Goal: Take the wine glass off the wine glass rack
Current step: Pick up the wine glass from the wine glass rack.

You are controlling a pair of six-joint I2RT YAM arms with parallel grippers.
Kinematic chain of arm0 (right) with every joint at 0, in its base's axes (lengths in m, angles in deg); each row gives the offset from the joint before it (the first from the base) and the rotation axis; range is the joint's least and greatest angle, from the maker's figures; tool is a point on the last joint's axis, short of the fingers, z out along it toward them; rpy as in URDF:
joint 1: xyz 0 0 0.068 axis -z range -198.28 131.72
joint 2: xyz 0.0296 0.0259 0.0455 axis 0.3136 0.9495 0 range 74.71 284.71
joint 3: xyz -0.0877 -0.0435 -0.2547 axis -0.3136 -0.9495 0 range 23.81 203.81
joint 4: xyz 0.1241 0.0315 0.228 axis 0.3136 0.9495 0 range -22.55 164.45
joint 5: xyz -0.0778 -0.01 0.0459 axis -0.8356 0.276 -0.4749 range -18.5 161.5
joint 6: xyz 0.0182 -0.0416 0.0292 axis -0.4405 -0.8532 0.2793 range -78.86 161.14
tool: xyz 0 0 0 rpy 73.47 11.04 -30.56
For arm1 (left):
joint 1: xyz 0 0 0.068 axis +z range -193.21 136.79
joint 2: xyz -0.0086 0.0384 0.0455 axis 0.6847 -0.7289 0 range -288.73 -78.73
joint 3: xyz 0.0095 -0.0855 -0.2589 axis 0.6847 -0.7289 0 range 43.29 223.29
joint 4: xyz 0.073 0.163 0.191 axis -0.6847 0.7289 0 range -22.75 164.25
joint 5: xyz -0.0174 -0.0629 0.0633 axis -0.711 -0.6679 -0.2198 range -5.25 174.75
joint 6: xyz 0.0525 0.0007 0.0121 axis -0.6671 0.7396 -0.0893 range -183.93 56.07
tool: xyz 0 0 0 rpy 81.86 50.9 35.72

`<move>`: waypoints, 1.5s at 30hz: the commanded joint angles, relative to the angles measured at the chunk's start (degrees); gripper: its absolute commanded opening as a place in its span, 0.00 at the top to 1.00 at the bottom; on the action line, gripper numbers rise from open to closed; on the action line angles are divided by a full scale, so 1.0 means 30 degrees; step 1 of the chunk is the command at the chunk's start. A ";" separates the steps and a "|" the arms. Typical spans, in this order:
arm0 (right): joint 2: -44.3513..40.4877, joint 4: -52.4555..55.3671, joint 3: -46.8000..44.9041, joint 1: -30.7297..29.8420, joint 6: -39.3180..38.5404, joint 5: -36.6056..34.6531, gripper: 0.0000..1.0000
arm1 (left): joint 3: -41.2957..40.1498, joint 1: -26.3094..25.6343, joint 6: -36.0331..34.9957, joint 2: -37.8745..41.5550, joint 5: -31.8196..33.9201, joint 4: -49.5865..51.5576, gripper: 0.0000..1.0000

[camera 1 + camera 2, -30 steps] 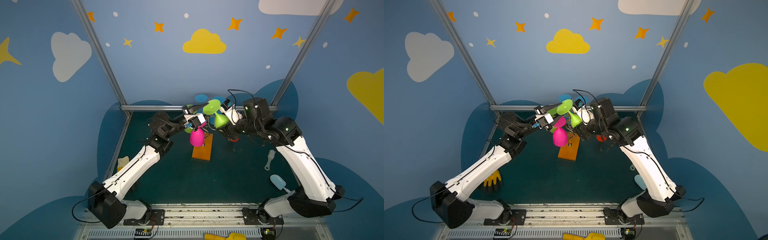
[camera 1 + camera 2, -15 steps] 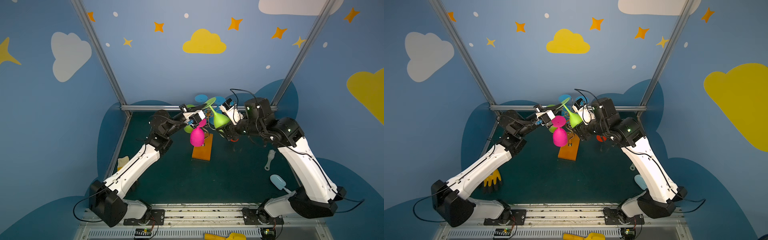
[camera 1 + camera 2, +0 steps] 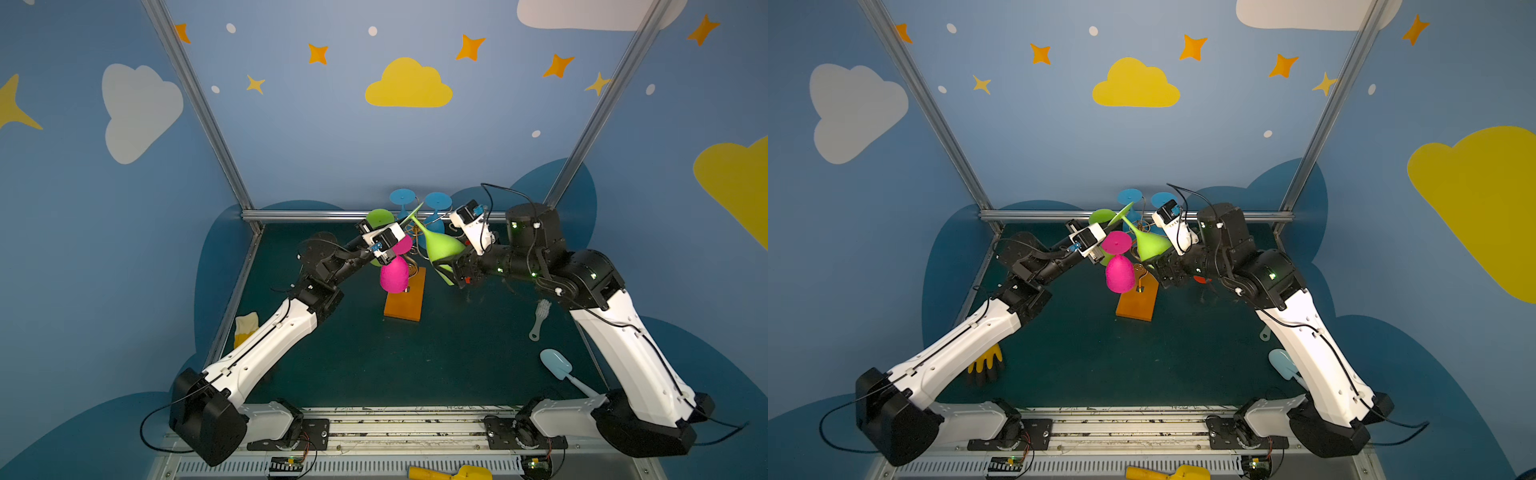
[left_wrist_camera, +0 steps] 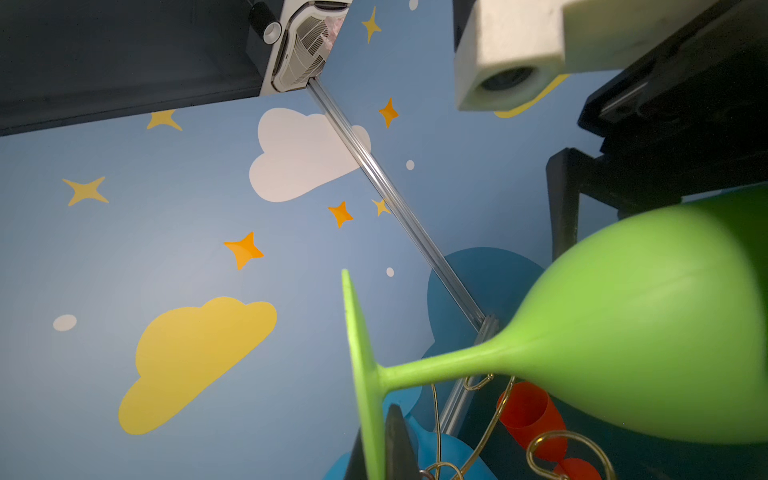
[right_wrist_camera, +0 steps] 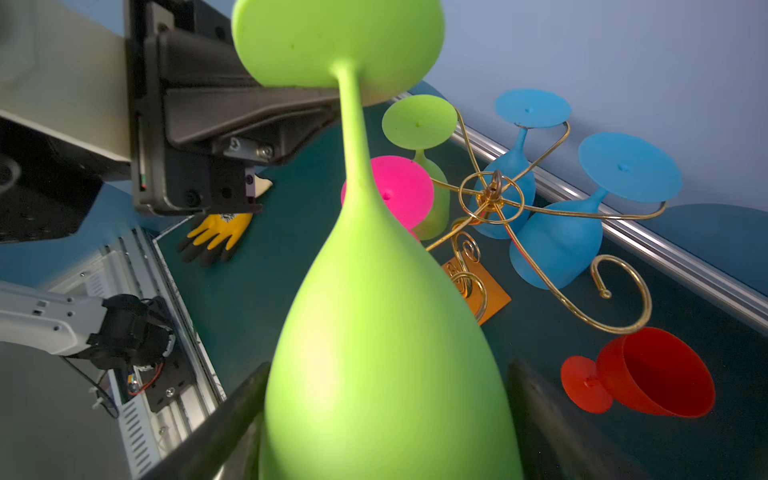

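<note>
Clamping shut just now, the left tool (image 3: 405, 223) pinches the foot of the green wine glass (image 3: 442, 246), tilted just beside the wine glass rack (image 3: 404, 304); the right tool (image 3: 444, 268) spreads wider around its bowl; likely a handover, removal nearly done.

Even soft light, faint shadows. Top views sharp, stretched at edges. Wrist views: close green wine glass (image 5: 374, 332) blurred.
</note>
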 commanded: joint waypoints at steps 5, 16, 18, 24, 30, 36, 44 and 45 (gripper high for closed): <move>-0.2706 -0.4909 -0.2584 0.3715 0.3081 0.6001 0.14 | -0.1106 -0.0014 0.3791 0.1314 0.3286 0.0112 0.97; -0.5117 -0.8365 -0.6723 0.7033 0.6241 0.8742 0.25 | -0.1698 0.0526 0.7042 0.1690 0.3829 0.0417 0.97; -0.5155 -0.8529 -0.7088 0.7079 0.6417 0.8509 0.32 | -0.1706 0.0569 0.7296 0.1729 0.3640 0.0440 0.97; -0.4852 -0.8995 -0.7398 0.6764 0.6952 0.8194 0.39 | -0.1691 0.0596 0.7496 0.1799 0.3244 0.0445 0.97; -0.4040 -0.9680 -0.7395 0.5510 0.7192 0.7991 0.42 | -0.1596 0.0600 0.7678 0.1694 0.2978 0.0505 0.97; -0.3060 -0.9933 -0.7136 0.4046 0.6883 0.6804 0.49 | -0.1501 0.0600 0.7917 0.1709 0.2889 0.0498 0.97; -0.2286 -1.0412 -0.6900 0.3275 0.6679 0.6329 0.77 | -0.1459 0.0597 0.8089 0.1776 0.2802 0.0534 0.97; -0.2284 -1.0481 -0.6887 0.3230 0.6688 0.6333 0.80 | -0.1465 0.0592 0.8096 0.1769 0.2802 0.0519 0.97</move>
